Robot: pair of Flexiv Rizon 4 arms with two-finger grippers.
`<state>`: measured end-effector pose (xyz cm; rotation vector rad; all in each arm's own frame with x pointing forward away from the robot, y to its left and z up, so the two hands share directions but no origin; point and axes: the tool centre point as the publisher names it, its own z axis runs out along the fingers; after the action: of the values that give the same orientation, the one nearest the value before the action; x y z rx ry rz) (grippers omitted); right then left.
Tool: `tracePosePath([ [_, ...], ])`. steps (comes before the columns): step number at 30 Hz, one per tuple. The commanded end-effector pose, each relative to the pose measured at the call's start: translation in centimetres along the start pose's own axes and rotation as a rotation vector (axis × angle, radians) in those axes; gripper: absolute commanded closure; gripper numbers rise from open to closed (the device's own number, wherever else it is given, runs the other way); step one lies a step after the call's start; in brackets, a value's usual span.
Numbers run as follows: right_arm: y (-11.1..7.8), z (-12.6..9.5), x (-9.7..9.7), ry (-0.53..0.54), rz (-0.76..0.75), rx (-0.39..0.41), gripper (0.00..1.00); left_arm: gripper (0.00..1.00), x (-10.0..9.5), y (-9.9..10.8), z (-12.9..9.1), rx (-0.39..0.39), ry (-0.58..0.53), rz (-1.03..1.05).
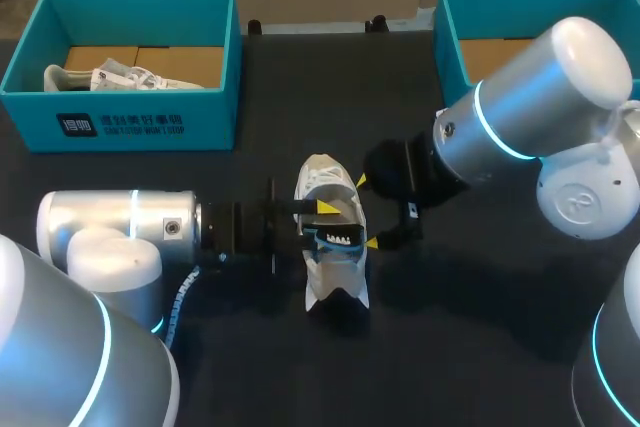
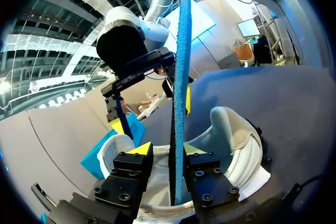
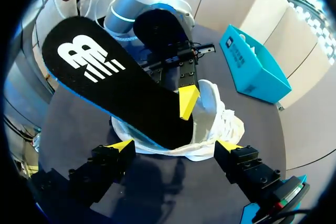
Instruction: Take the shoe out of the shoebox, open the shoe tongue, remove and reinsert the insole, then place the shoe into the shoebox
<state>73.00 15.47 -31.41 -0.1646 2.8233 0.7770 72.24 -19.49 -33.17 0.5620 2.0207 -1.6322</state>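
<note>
My left gripper (image 2: 167, 149) has the insole (image 2: 181, 66) between its part-open fingers, upright over the shoe (image 2: 239, 140), with its lower end seemingly at the shoe's opening. My right gripper (image 3: 173, 146) hangs spread just beside the shoe, holding nothing. The shoe lies on the table, well apart from the shoebox (image 1: 150, 122). I judge the unboxing done. Whether the insole is coming out or going in, I cannot tell. Boxing the shoe is left. The left wrist view shows only the insole's blue edge, the right wrist view its black face.

Silver-grey rounded left arm (image 1: 110, 237) and right arm (image 1: 530, 97) bear cyan rings; a coiled blue cable (image 1: 185, 292) trails from the left. The black screw-studded left tool (image 2: 167, 149) and right tool (image 3: 175, 146) are yellow-tipped.
</note>
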Motion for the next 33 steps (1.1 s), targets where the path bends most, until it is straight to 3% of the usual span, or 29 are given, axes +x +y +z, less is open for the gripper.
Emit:
tracePosePath([
  [1, 0.0, 0.1, 0.1, 0.0, -0.001, 0.0, 0.0, 0.67, -0.1, -1.5, -0.5, -0.036, 0.021, -0.008],
  [8, 0.0, 0.1, 0.1, 0.0, -0.001, 0.0, 0.0, 0.76, 0.2, -2.2, -1.2, -0.1, 0.044, 0.002],
  [15, 0.0, 0.1, 0.1, 0.0, -0.001, 0.0, 0.0, 0.73, 0.8, -2.3, -1.5, -0.132, 0.055, -0.007],
  [16, 0.0, 0.1, 0.1, 0.0, -0.001, 0.0, 0.0, 0.76, 0.9, -2.2, -1.4, -0.136, 0.059, -0.007],
  [18, 0.0, 0.1, 0.1, 0.0, -0.001, 0.0, 0.0, 1.0, 1.1, -2.0, -1.2, -0.138, 0.064, -0.013],
  [33, 0.0, 0.1, 0.1, 0.0, -0.001, 0.0, 0.0, 1.0, 1.4, 0.6, -0.2, -0.171, 0.089, 0.023],
])
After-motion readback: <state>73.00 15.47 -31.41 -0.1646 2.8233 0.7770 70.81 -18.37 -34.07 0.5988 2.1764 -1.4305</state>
